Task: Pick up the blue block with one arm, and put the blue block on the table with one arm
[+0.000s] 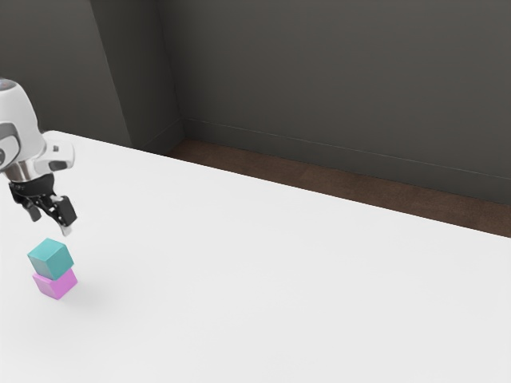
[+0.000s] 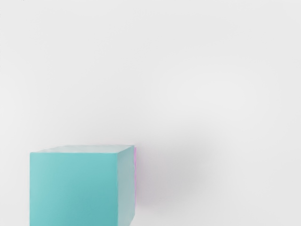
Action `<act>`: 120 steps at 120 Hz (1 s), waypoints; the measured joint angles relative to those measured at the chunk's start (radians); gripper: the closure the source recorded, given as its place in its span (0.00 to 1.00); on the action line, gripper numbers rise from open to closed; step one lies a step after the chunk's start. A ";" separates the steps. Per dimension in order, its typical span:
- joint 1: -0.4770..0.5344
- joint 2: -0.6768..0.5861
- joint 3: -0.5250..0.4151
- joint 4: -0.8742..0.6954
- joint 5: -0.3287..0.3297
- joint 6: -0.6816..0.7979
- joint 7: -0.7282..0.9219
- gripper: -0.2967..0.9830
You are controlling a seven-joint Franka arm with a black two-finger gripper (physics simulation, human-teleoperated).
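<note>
You have the smooth teal cube [image 1: 51,259], which I take to be the blue block, sitting on top of a pink-violet cube [image 1: 56,283], and that lower one rests on the white bench [image 1: 239,279]. Your tool [image 1: 50,222] hangs just above the stack, its two black fingers spread apart with nothing pinched between them. In the wrist view you can see the teal cube close under the hand, with a thin pink edge beside it.

So neither half of the job is done: the teal cube has not been picked up, and it has not been set on the bench. By my reading, you are at the approach. You have yet to lower around the upper cube, close on it, lift it off its pink support, and put it down on the bench. Keep your grip high, since closing low could catch the pink cube too.
</note>
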 joint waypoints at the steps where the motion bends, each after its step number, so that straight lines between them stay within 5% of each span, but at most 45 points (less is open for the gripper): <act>1: -0.011 0.002 0.015 0.000 0.001 0.006 0.001 0.23; 20: -0.184 0.022 0.239 0.002 0.020 0.086 0.011 0.23; 44: -0.233 0.028 0.337 0.021 0.037 0.115 0.051 0.23; 58: -0.341 0.027 0.475 0.032 0.031 0.108 0.084 0.23; 120: -0.441 -0.001 0.622 0.039 -0.003 0.030 0.256 0.23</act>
